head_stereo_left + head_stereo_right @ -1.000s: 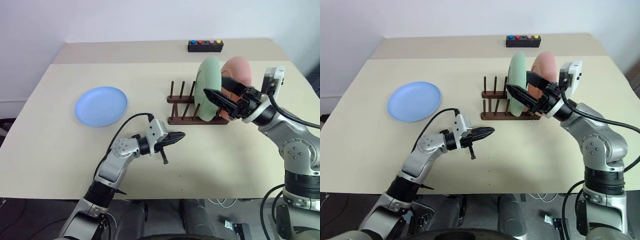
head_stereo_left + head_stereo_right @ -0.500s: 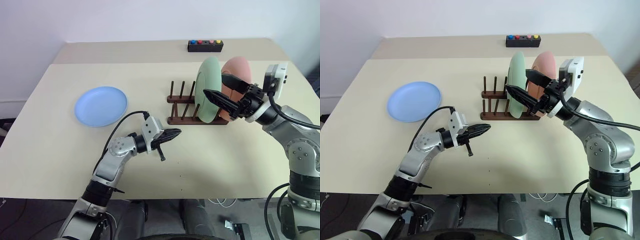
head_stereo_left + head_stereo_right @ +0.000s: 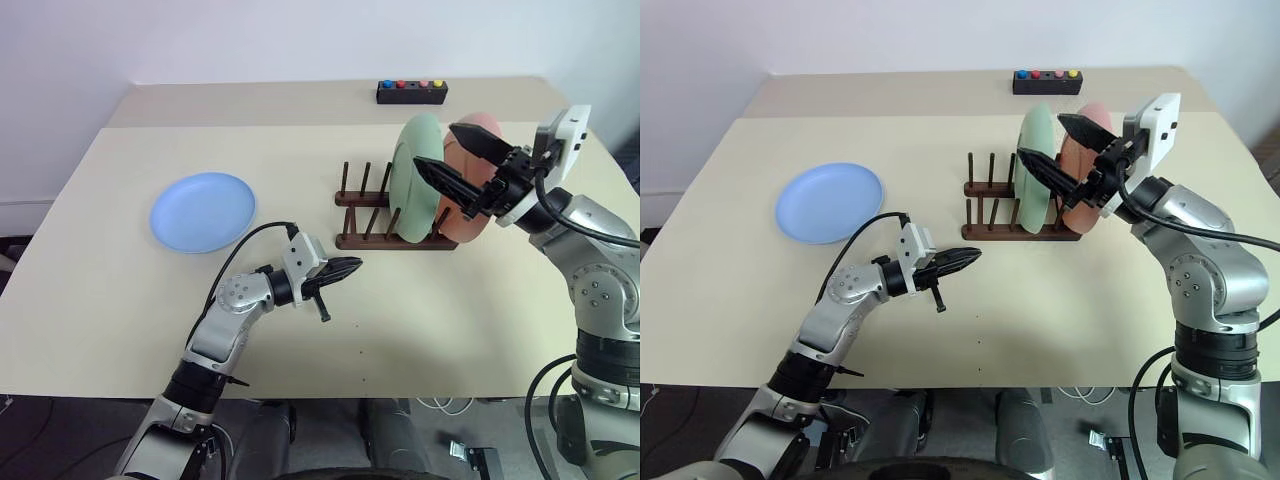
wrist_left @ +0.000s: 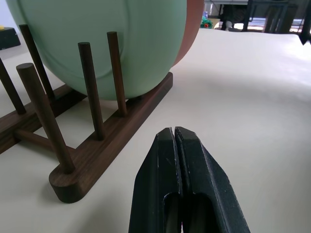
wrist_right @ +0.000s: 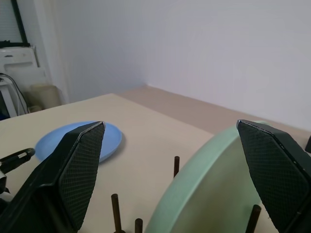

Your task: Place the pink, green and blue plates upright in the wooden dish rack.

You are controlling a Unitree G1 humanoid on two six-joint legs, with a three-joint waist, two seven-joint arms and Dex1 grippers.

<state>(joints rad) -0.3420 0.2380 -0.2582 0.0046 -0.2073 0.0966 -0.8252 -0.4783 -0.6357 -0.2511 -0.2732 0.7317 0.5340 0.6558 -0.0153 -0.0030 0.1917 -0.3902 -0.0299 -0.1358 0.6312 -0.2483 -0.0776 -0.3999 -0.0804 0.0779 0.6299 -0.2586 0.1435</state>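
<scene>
- A plain test room, likely a lab; bare white wall point(image 3: 300, 40) behind a wide beige bench point(image 3: 420, 320)
- a small black button box point(image 3: 411, 92) at the bench's far edge; loose cables point(image 3: 445, 405) on the floor

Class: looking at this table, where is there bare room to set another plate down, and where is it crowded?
Free: the tabletop in front of the dish rack, and the stretch between rack and blue plate. Crowded: the rack's right end, holding the green plate, pink plate and open right gripper.

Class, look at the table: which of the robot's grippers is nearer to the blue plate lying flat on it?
Left. The left gripper, shut, hovers over the table just right of the blue plate. The right gripper, open, is far off by the green plate in the wooden dish rack.
</scene>
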